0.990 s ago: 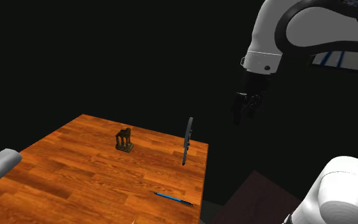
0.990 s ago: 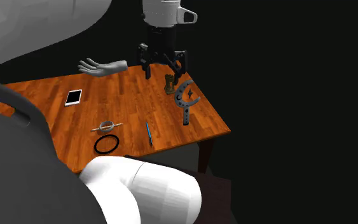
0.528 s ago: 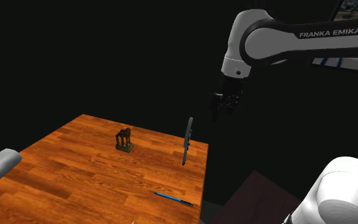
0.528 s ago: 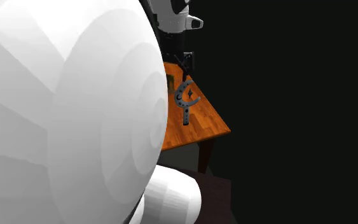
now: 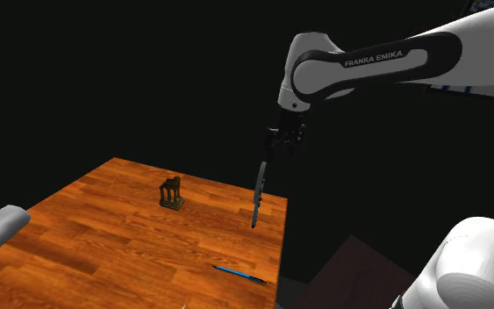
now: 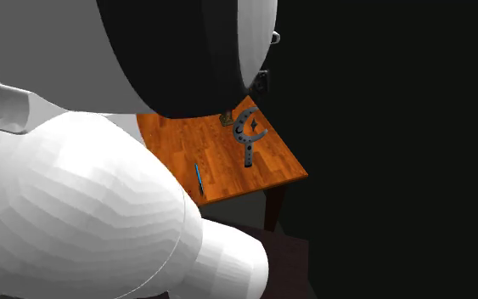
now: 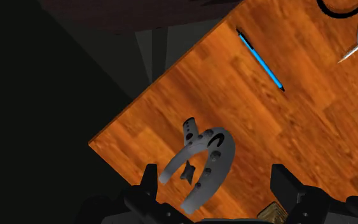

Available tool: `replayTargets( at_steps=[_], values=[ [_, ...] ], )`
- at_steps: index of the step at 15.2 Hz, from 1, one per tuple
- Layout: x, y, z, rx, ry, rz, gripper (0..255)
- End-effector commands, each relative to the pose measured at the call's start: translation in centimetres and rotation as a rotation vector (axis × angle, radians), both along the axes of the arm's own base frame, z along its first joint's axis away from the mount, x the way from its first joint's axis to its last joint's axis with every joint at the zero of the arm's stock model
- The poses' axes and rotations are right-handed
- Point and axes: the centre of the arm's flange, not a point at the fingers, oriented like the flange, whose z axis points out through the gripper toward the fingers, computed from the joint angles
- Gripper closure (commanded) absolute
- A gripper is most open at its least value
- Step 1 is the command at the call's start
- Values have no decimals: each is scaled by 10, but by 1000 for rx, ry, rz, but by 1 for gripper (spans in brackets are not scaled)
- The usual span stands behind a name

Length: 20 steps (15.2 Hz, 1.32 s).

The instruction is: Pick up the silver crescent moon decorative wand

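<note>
While the gripper (image 5: 282, 142) hangs with its fingers (image 7: 150, 181) spread well apart and grasping nothing, the moon wand (image 5: 257, 195) stands just below it, untouched. The wand's long axis runs near upright: handle end on the table (image 5: 104, 237), crescent on top, horns pointing sideways. The wooden table is orange-brown, and the wand stands near the corner beneath the gripper. Beyond the table edge lies a black area.

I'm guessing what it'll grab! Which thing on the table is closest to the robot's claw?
The grey crescent moon wand, standing right below the open gripper. The blue pen and dark statue sit farther away.
</note>
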Motion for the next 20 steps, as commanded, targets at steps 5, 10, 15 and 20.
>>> replayTargets(
  at_steps=[5, 10, 15, 20],
  values=[
    [69, -15, -24, -15, -37, -40, 0],
    [72, -16, -46, -16, -38, -42, 0],
    [72, -16, -65, -16, -38, -42, 0],
    [72, -17, -65, -16, -38, -42, 255]
  ],
)
